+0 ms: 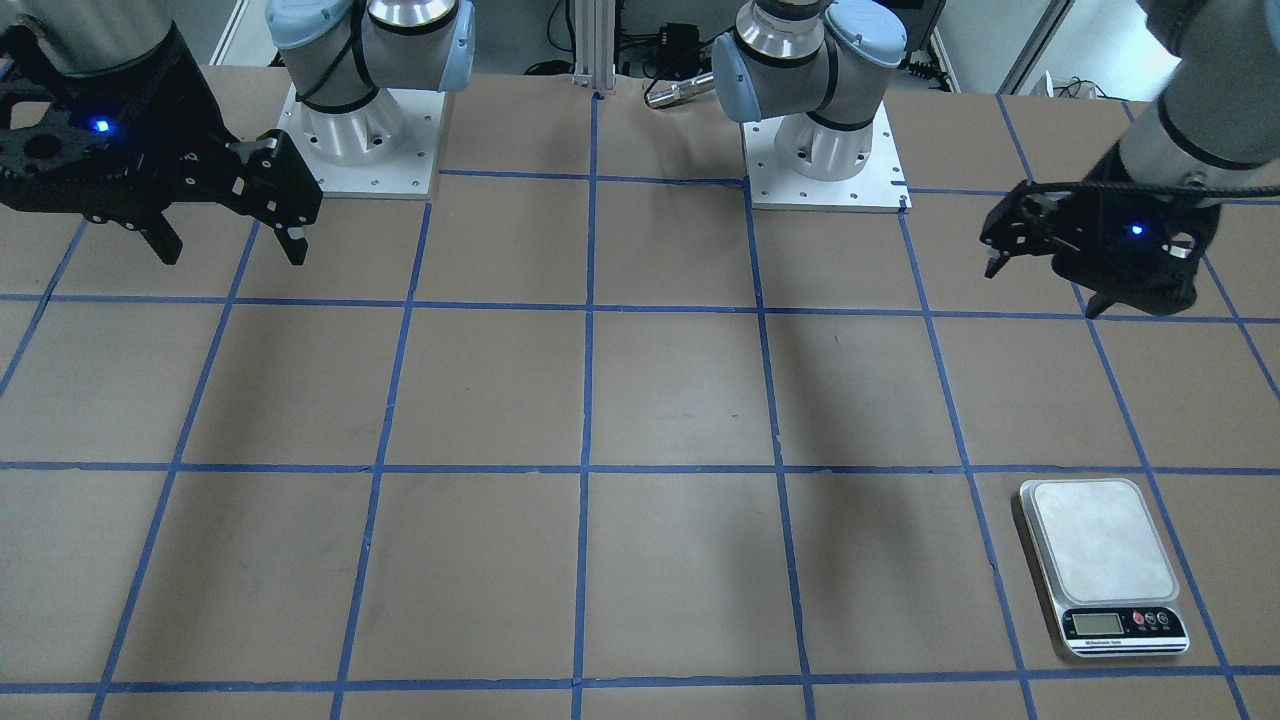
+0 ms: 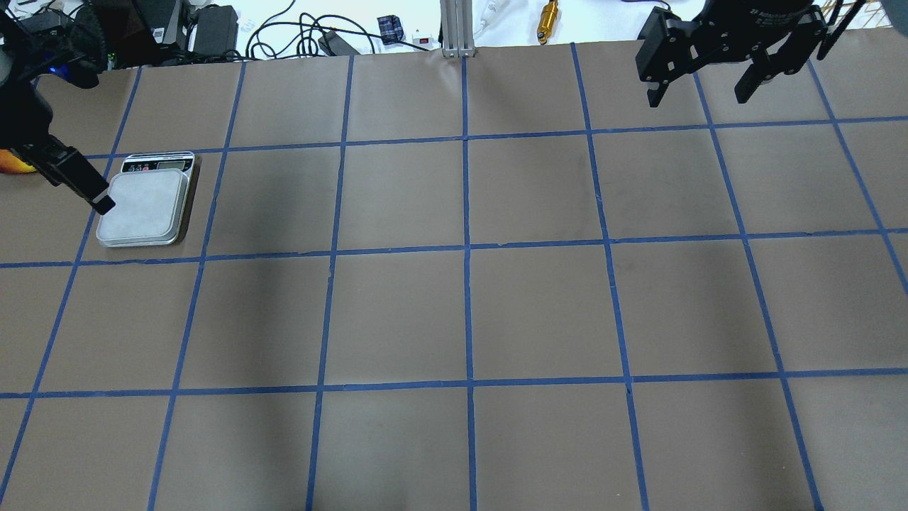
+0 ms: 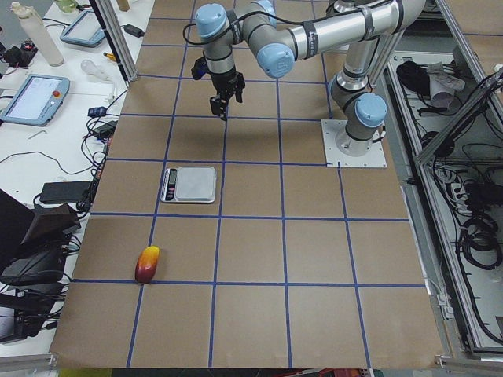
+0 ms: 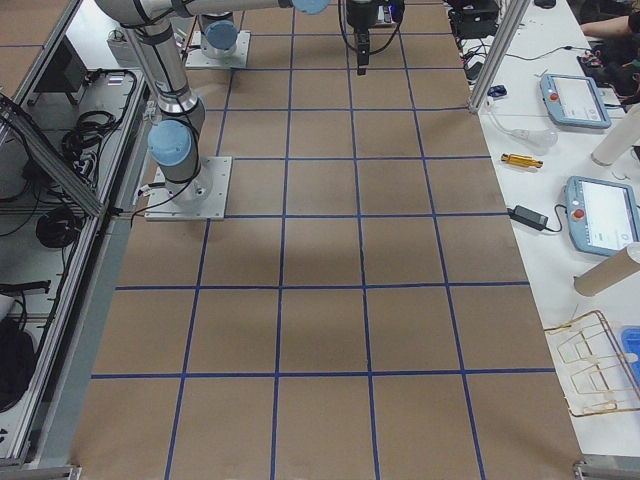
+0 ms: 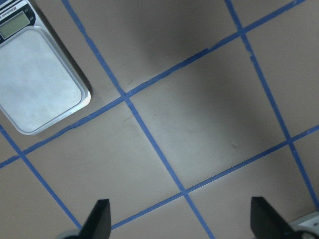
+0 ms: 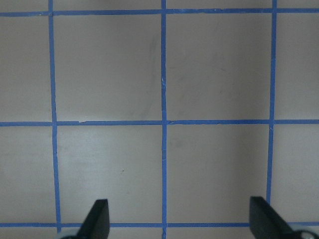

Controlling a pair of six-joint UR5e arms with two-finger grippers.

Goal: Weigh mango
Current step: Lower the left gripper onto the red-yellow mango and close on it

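The mango (image 3: 147, 264), yellow shading to orange-red, lies on the brown table near its left end, apart from the scale; in the overhead view only a sliver of the mango (image 2: 13, 165) shows behind the left arm. The silver scale (image 1: 1100, 545) (image 2: 145, 206) (image 3: 192, 183) has nothing on its platform. My left gripper (image 1: 1042, 290) (image 5: 182, 219) hangs open and empty high over the table, with the scale (image 5: 37, 79) at the upper left of its wrist view. My right gripper (image 1: 233, 250) (image 2: 696, 98) (image 6: 182, 219) is open and empty, high over the table's other end.
Blue tape lines divide the brown table into squares. The two arm bases (image 1: 360, 130) (image 1: 825, 150) stand on white plates at the robot's edge. Benches with teach pendants (image 4: 605, 215), cables and a brass tool (image 2: 547, 18) run along the operators' side.
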